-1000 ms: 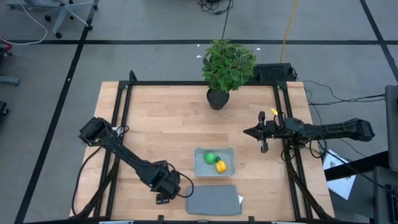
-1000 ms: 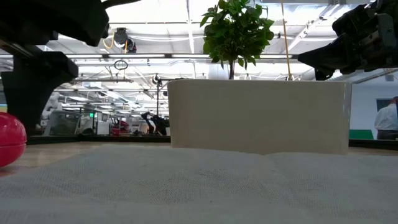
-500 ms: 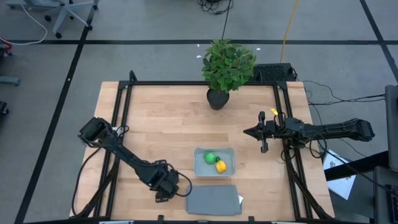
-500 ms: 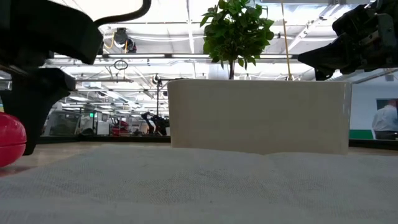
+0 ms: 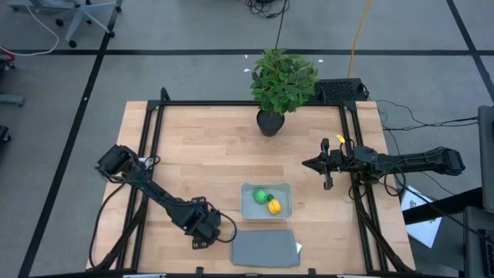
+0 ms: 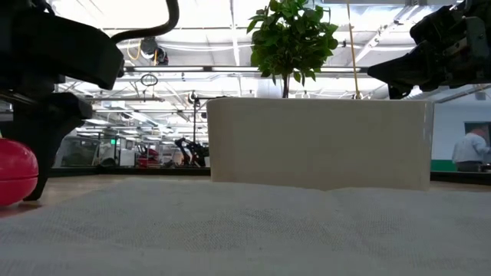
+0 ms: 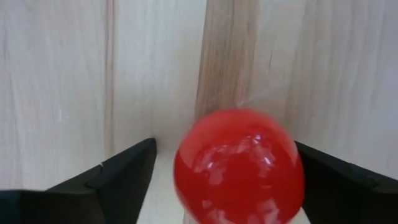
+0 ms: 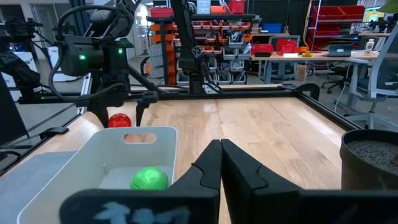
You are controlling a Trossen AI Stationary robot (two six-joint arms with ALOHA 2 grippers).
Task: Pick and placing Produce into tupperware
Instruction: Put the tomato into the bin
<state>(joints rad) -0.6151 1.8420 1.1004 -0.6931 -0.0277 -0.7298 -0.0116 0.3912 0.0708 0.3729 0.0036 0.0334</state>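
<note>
The round red fruit [image 7: 238, 167] rests on the wood near the table's near edge, left of the cloth, and also shows in the low view [image 6: 15, 172]. My left gripper [image 7: 225, 144] is open and low over it, one finger on each side; from above [image 5: 202, 234] it hides the fruit. The tupperware [image 5: 266, 201] holds the round green fruit [image 5: 262, 196] and the yellow fruit [image 5: 273, 206]. My right gripper [image 5: 309, 164] waits shut above the table's right side, right of and slightly beyond the tub. My left gripper comes at the red fruit from above, pointing down. One finger [image 7: 118, 174] stands clear of it with bare wood between. The other finger [image 7: 339, 180] meets the fruit's outline, and I cannot tell whether it touches. The fruit sits on the table.
A folded grey cloth [image 5: 265, 248] lies at the near edge, just in front of the tub and right of my left gripper. A potted plant [image 5: 282, 81] stands at the far edge. Black frame rails [image 5: 150, 154] run along the table's sides. Bare wood lies between plant and tub.
My left gripper has come down over the red fruit, staying open, so its fingers now reach the table beside it. The fruit, the tub and my right arm have kept still.
</note>
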